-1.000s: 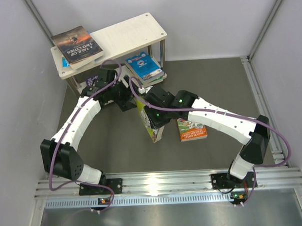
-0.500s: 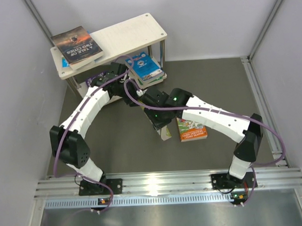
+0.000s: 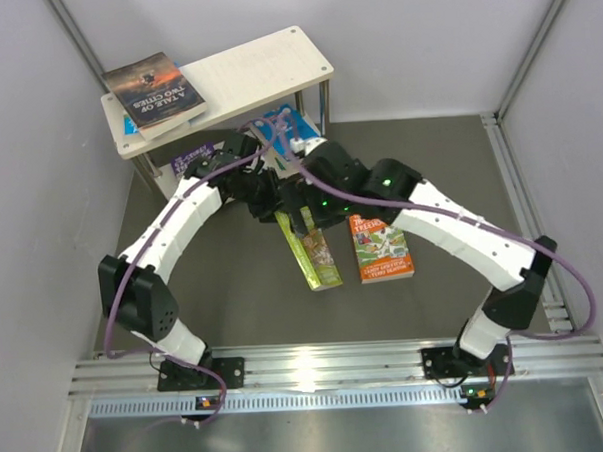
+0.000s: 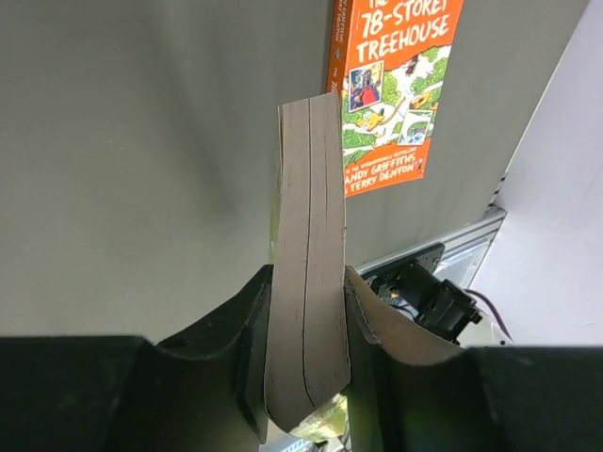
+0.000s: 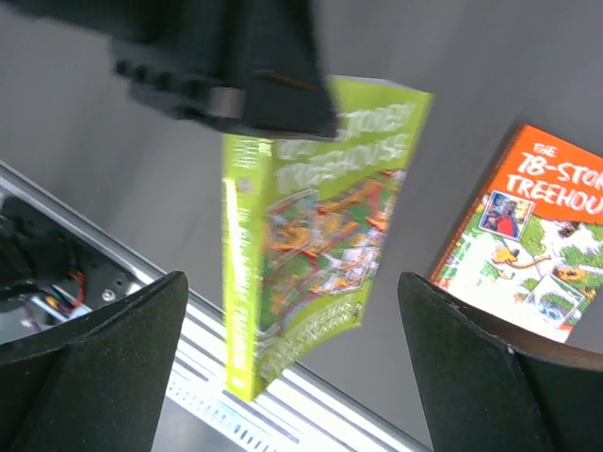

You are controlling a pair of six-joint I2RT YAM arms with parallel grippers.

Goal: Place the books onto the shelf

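The right gripper (image 5: 292,287) has just spread, leaving the lime-green paperback book (image 5: 320,226) pinched by the left gripper (image 4: 308,282) for shelving.

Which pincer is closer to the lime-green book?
Left. The left pincer is clamped on the page edge of the lime-green book, touching it. The right pincer is open facing its cover, fingers spread wide on either side, not touching.
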